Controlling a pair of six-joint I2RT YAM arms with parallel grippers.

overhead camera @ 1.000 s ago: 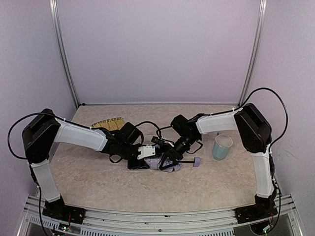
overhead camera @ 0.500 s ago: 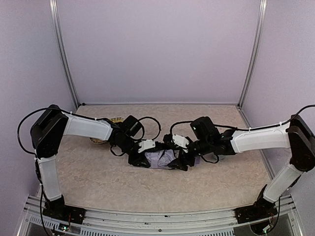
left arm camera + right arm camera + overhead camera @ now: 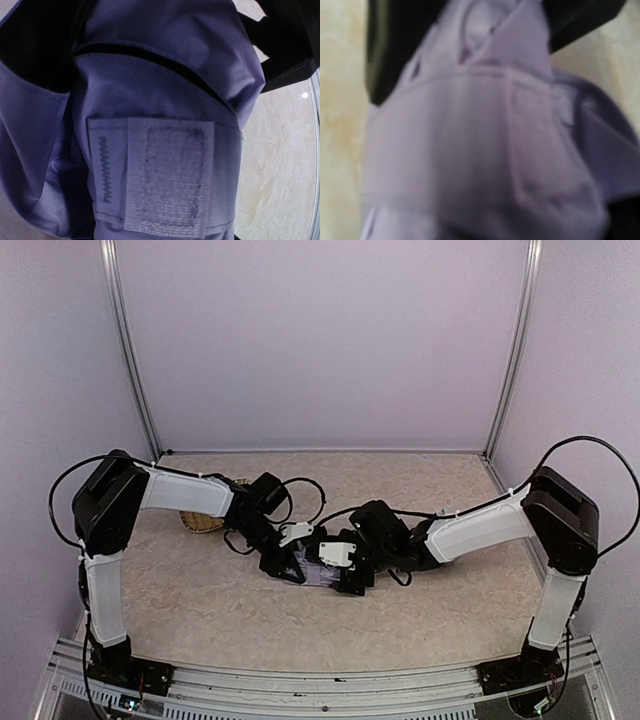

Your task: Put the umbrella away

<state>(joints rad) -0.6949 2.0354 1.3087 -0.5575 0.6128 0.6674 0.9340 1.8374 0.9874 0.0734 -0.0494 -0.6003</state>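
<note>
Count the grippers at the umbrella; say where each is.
2. The left gripper is at the left end of the umbrella, the right gripper at its right end. Neither is hidden.

Free desk (image 3: 400,475) in the upper middle and bottom of the frame; left arm (image 3: 185,497), right arm (image 3: 475,528) and umbrella (image 3: 318,572) block the centre, perhaps a tray (image 3: 197,525) at left.

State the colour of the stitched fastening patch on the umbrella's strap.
The fuzzy rectangular patch is pale lilac; left wrist view shows it best.
</note>
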